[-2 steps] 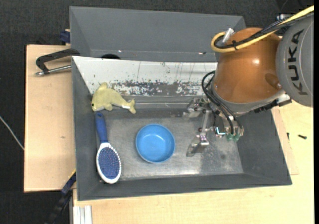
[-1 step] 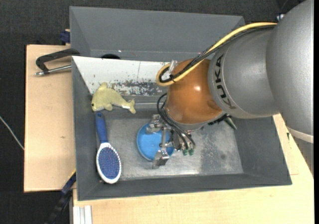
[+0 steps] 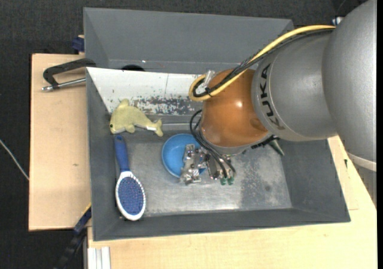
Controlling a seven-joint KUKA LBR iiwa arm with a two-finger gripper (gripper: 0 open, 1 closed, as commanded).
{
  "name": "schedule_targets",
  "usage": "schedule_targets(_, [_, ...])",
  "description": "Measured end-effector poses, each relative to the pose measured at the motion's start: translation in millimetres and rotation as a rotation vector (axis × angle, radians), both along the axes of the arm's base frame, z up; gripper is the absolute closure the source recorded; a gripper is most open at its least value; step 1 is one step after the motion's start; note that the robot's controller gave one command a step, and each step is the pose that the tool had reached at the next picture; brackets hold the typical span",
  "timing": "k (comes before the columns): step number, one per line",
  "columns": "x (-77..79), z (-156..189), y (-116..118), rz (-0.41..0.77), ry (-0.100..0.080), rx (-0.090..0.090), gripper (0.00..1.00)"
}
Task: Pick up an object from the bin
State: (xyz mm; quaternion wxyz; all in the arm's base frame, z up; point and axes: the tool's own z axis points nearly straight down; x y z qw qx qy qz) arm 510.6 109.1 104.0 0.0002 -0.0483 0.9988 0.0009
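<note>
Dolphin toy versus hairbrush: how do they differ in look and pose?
The dolphin toy is pale yellow; the hairbrush is blue with a white-rimmed head. The dolphin toy lies crosswise by the bin's far wall; the longer hairbrush runs along the view's left wall. Both lie apart from the hand.

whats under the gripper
A blue bowl lies partly under the gripper, its left half showing. Its right half is covered by the gripper, so anything there is hidden.

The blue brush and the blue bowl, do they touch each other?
Apart. The camera view shows bare bin floor between the blue brush and the blue bowl.
</note>
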Motion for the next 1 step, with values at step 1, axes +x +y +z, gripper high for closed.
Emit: schedule_targets(1, [0.2,102.4,10.8,0.029,-0.013,0.002,1.0])
